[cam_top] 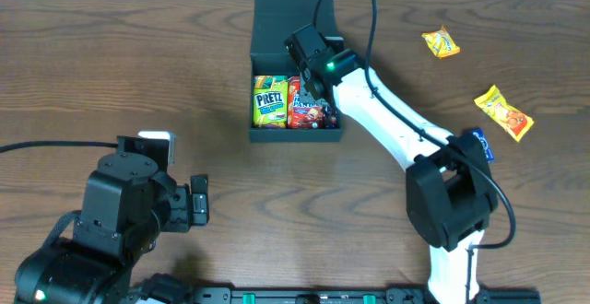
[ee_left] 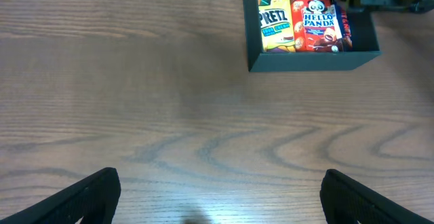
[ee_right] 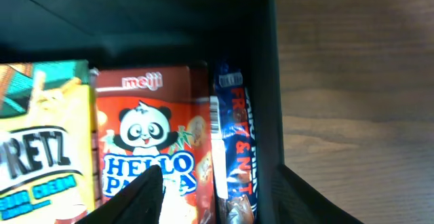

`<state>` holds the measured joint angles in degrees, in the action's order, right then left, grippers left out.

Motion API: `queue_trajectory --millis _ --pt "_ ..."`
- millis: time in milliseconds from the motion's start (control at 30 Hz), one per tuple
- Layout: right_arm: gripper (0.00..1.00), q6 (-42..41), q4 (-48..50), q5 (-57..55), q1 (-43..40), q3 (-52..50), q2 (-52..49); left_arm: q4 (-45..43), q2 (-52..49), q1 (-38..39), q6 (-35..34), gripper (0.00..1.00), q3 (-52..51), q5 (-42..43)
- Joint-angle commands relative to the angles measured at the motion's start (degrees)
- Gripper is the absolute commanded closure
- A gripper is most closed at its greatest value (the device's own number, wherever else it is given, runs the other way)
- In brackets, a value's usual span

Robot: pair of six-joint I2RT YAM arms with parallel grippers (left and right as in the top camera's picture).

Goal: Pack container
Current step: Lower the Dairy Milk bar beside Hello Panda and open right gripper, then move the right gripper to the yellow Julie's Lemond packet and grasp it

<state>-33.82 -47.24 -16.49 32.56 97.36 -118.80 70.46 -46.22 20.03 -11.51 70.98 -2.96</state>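
Note:
The container [cam_top: 295,135] is a dark box at the table's back centre, its flap lid open at the rear. Inside stand a Pretz box [cam_top: 268,101], a red Hello Panda box [cam_top: 304,111] and a blue fruit-and-nut bar [ee_right: 234,129] against the right wall [ee_right: 274,81]. My right gripper [ee_right: 217,173] is open and low over the box's right side. One finger is over the Hello Panda box [ee_right: 156,136], the other outside the wall, with the bar between them. My left gripper [ee_left: 220,183] is open and empty above bare table, well in front of the container [ee_left: 312,60].
Two yellow snack packets [cam_top: 441,41] [cam_top: 503,111] lie on the table at the right. A blue packet [cam_top: 481,145] shows partly behind the right arm. The left arm's base fills the front left.

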Motion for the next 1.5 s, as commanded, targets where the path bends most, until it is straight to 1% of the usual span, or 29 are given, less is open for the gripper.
queue_trajectory --millis 0,133,300,333,367,600,900,1033,1167,1267,1467 --pt "0.45 3.0 1.4 -0.7 0.0 2.2 5.1 0.1 0.2 -0.2 1.2 0.05 0.7 0.0" --pt "0.35 7.7 4.0 -0.7 -2.0 2.3 9.1 0.0 0.2 -0.2 1.2 0.05 0.7 0.0" --pt "0.20 10.8 4.3 -0.6 -6.4 2.3 12.3 0.1 0.2 -0.2 1.2 0.05 0.7 0.0" --pt "0.12 11.6 4.2 -0.6 -7.3 2.3 12.8 0.0 0.2 -0.2 1.2 0.05 0.7 0.0" --pt "0.01 12.3 4.0 -0.6 -8.3 2.3 13.2 0.0 0.2 -0.2 1.2 0.05 0.7 0.0" --pt "0.01 20.8 0.8 0.6 -15.0 2.3 14.3 0.0 0.2 -0.2 1.2 0.05 0.7 0.0" --pt "0.01 22.0 -1.8 0.9 -24.5 2.2 14.2 0.0 0.2 -0.2 1.2 0.05 0.7 0.0" --pt "0.01 24.2 -1.8 3.9 -28.5 2.2 14.2 0.0 0.2 -0.2 1.2 0.05 0.7 0.0" --pt "0.01 26.3 -1.1 4.2 -31.8 2.1 14.2 0.0 0.2 -0.2 1.2 0.05 0.7 0.0" --pt "0.00 30.2 1.4 8.4 -34.5 2.1 13.8 0.0 0.2 -0.2 1.2 0.05 0.7 0.0" --pt "0.01 30.3 5.5 9.5 -37.3 1.9 12.6 0.0 0.2 -0.2 1.2 0.05 0.7 0.0"
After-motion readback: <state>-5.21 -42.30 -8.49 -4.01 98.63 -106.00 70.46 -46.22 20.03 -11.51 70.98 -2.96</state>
